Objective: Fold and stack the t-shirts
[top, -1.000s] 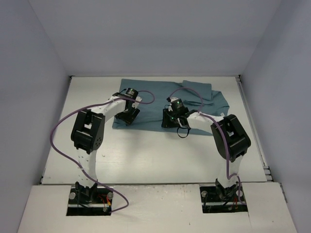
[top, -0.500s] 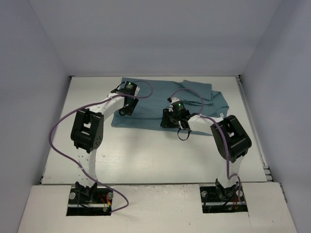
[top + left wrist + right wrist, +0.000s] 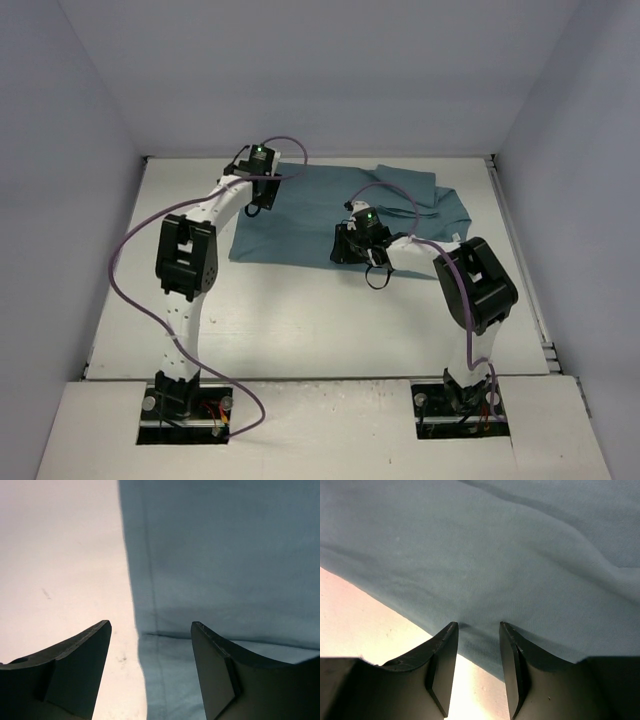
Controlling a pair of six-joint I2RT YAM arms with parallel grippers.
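Note:
The teal-blue t-shirt point(image 3: 310, 215) lies flat across the far half of the white table point(image 3: 300, 310), with a sleeve bunched at its right end point(image 3: 455, 205). My left gripper point(image 3: 257, 198) is open over the shirt's far left edge. In the left wrist view its jaws point(image 3: 150, 625) straddle the hemmed edge of the shirt point(image 3: 225, 555), with bare table under the left finger. My right gripper point(image 3: 342, 248) is at the shirt's near edge. In the right wrist view its jaws point(image 3: 477, 625) stand partly open with the fingertips down on the cloth point(image 3: 495, 555).
Grey walls close in the table on the left, back and right. Purple cables point(image 3: 130, 250) loop from both arms. The table's right edge has a metal rail point(image 3: 520, 250). Bare white table lies between the shirt and the arm bases.

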